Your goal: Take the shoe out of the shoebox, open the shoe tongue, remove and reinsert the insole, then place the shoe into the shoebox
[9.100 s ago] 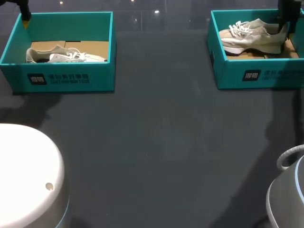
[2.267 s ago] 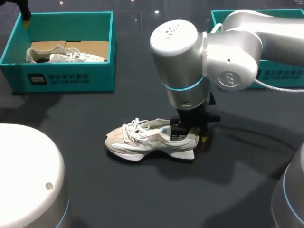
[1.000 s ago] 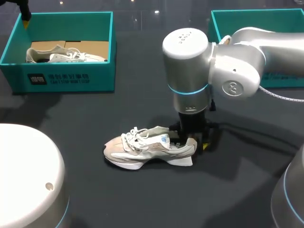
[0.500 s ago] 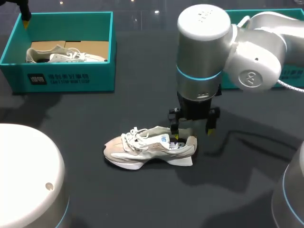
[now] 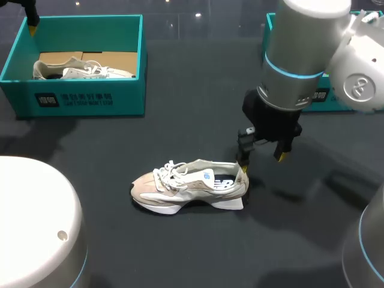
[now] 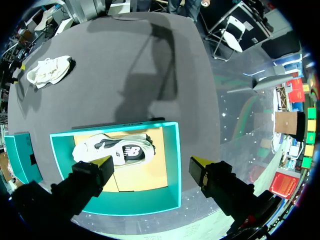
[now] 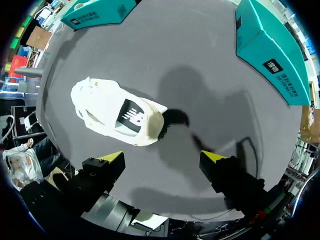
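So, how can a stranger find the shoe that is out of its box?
Look at the middle of the table, beside the right end effector. The beige shoe stands on bare tabletop; the other shoe lies inside a teal shoebox.

The right shoebox [image 5: 321, 99] in the upper right of the head view is almost wholly behind the right arm [image 5: 300, 54]; only slivers of teal wall show, and its inside cannot be seen. In the upper left corner the frame's edge cuts the left gripper [image 5: 30, 17] down to one dark finger with a yellow tip. The boxed shoe [image 5: 81, 70] in the left shoebox [image 5: 84, 99] loses its sole behind the box's front wall. The shoe on the table [image 5: 189, 186] has a dark opening where an insole with a white logo can be made out, and whether the nearer tip of the right gripper [image 5: 262, 162] touches its heel cannot be told. In the left wrist view that shoe is too small for detail.
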`<action>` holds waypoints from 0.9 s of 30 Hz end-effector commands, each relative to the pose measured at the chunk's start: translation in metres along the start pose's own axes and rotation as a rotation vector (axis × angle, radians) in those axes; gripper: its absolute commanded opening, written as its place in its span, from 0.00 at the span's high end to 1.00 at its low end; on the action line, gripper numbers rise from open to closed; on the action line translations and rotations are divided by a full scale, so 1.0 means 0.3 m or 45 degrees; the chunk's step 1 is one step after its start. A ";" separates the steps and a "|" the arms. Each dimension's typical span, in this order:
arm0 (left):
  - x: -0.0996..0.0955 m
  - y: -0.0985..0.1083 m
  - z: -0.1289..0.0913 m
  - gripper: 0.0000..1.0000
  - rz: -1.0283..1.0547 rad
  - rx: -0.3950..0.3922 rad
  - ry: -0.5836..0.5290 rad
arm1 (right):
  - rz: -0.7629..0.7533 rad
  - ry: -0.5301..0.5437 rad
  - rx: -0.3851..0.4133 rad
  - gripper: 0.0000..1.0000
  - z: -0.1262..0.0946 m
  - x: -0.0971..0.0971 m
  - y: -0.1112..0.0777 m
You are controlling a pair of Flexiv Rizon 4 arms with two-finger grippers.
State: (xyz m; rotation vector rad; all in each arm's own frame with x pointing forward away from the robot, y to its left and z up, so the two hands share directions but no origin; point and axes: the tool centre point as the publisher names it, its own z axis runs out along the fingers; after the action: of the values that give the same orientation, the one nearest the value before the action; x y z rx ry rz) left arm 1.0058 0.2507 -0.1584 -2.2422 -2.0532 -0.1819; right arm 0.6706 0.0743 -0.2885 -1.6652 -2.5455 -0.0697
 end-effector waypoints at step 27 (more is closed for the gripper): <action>0.000 -0.002 -0.002 0.00 0.001 -0.001 0.002 | -1.458 0.767 -0.866 0.00 0.102 -0.240 -0.140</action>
State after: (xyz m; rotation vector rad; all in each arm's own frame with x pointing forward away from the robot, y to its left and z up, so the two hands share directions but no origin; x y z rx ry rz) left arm 1.0058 0.2506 -0.1584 -2.2422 -2.0532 -0.1819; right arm 0.6597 -0.0004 -0.3191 -0.5591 -2.7863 -0.6771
